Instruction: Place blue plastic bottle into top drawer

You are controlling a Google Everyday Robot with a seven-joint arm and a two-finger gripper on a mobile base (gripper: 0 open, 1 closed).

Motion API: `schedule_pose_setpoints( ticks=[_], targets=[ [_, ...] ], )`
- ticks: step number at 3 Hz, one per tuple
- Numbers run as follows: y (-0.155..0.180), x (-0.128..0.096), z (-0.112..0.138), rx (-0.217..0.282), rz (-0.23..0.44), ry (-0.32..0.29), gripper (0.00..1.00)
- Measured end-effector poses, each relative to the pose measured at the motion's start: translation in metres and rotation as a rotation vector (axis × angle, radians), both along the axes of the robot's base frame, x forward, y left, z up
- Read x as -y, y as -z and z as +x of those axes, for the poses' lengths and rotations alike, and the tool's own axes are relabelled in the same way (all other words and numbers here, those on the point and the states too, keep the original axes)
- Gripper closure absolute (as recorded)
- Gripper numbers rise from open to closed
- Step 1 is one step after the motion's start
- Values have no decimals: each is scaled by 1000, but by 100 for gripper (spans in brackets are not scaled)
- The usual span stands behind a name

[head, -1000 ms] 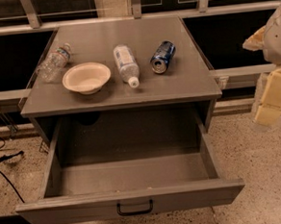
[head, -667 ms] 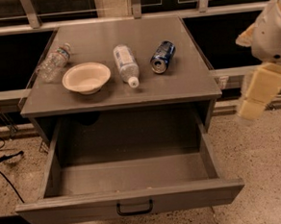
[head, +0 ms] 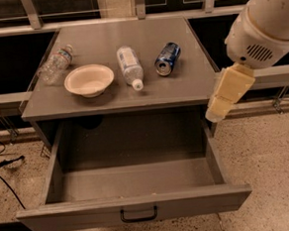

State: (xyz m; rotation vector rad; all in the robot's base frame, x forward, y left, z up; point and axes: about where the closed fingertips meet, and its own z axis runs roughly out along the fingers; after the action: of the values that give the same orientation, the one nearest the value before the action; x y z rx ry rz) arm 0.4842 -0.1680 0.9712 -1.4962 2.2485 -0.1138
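Blue plastic bottle point(head: 129, 66) lying on its side at the middle of the table, white cap pointing toward the front edge; not yet picked up. Surroundings, by size:

Grey table point(head: 99, 38) carrying everything, with the top drawer point(head: 136, 206) pulled out below its front edge, plenty of room inside, black handle point(head: 139, 215) at the front's centre. No need to touch the drawer before the drop.

White robot arm point(head: 264, 22) at upper right, off the table's right side. Gripper point(head: 215, 113) hanging just beyond the table's right front corner, above the drawer's right wall, well apart from the bottle and carrying nothing. Spread or pressed together: cannot tell.

Cream bowl point(head: 89, 80) just left of the bottle, near but apart. Clear water bottle point(head: 55, 64) further left, by the table's edge. Dark blue soda can point(head: 168, 59) on its side just right of the bottle, with a narrow gap.

Step in hand, as judged: the reach toward the grasp. Best to stay clear of the table edge and travel left over the can rather than past it at table height. Set the gripper across the bottle's short width, at mid-label, not along its length and not at the cap. Descend straight into the gaps on either side, keeping off bowl and can. Close gently: thin round body, likely to roll or squash. Lift well before swinging forward over the drawer.
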Motion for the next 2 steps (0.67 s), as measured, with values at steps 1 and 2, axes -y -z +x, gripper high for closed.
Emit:
schedule_pose_setpoints(
  ticks=[1, 2],
  targets=[
    [18, -18, 22, 7, 33, 97, 0],
    [34, -32, 47, 50, 27, 243, 0]
  ],
)
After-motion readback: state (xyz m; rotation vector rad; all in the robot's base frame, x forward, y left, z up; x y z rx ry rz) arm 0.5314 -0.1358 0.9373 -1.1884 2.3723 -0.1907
